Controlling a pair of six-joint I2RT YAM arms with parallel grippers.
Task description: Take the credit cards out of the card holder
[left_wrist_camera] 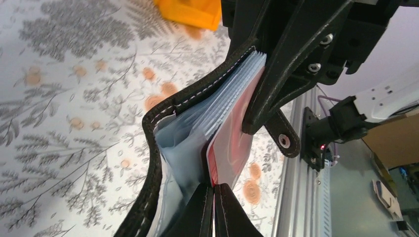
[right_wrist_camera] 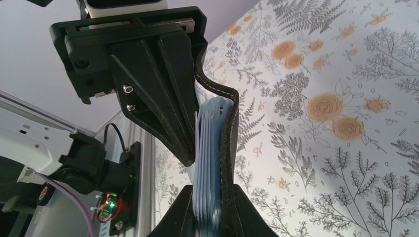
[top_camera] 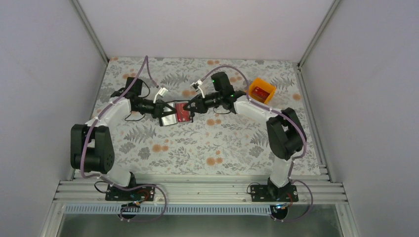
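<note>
**Opened card holder point(top_camera: 168, 119) held between two arms, over a floral-patterned table point(top_camera: 207, 148).**

- **Left gripper:** The left gripper point(left_wrist_camera: 213, 211) is shown clenched. Its fingers are pressed together on the near edge of a red credit card point(left_wrist_camera: 232, 148) that projects from the holder's translucent grey-blue sleeves point(left_wrist_camera: 183, 148).
- **Unclear contact:** Whether bare card or sleeve film is pinched cannot be resolved, since the contact is too fine to make out.
- **Right gripper:** The right gripper point(right_wrist_camera: 210, 217) is clamped on the holder's opposite end. One finger lies outside the black stitched cover and the other against the sleeve stack.

**Hidden or cut-off parts**

- Most of the card is concealed. Its far end is covered by the right gripper's body in the left wrist view, and it is not visible at all in the right wrist view, where the cover and sleeves are seen edge-on.
- In the top view both sets of fingertips are too small to be made out.
- The holder is probably clear of the table, though no view shows its underside.

**Surroundings**

- A clasp tab point(left_wrist_camera: 284, 139) hangs from the holder, just beside the right gripper.
- An orange bin point(top_camera: 269, 89) stands well apart from the holder, on the right arm's side, and appears only as a blurred corner in the left wrist view.
- A red item point(top_camera: 258, 90) lies in the bin, too small to identify.
- An aluminium rail point(left_wrist_camera: 296, 148) is seen beyond the holder.
</note>
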